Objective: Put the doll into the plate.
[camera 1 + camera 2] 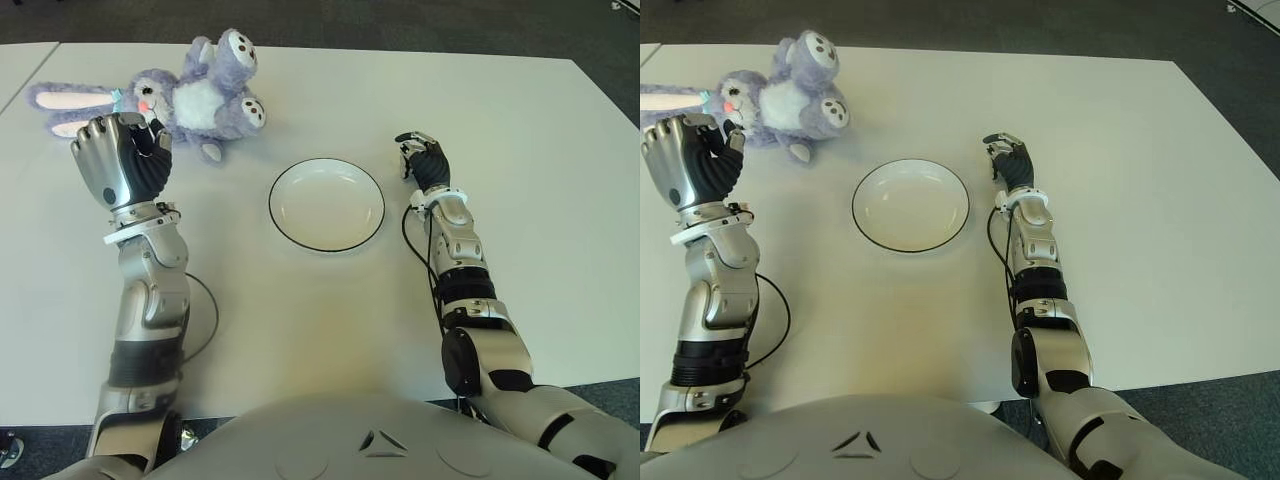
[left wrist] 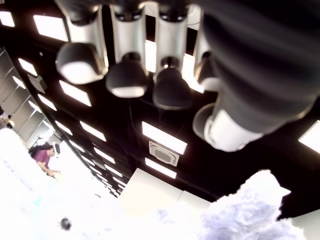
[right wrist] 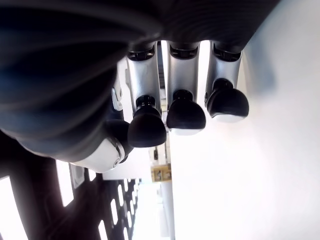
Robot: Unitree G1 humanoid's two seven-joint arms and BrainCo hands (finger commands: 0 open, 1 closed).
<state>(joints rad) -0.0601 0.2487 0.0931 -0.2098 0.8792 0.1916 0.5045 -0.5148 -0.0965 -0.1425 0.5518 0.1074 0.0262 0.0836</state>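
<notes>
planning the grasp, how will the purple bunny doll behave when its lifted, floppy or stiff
Probably floppy: the doll is fuzzy plush, with long ears and splayed legs, so they may dangle. Likely light and squashy, so fingers should sink in rather than slip. The left robot hand shows just in front of it, holding nothing.

The doll (image 1: 195,95) is a fuzzy purple bunny with a white belly and pink-lined ears, flopped on its back in the upper left of the frame. The plate (image 1: 326,205), white with a thin dark rim, sits empty mid-frame, well apart from it.
</notes>
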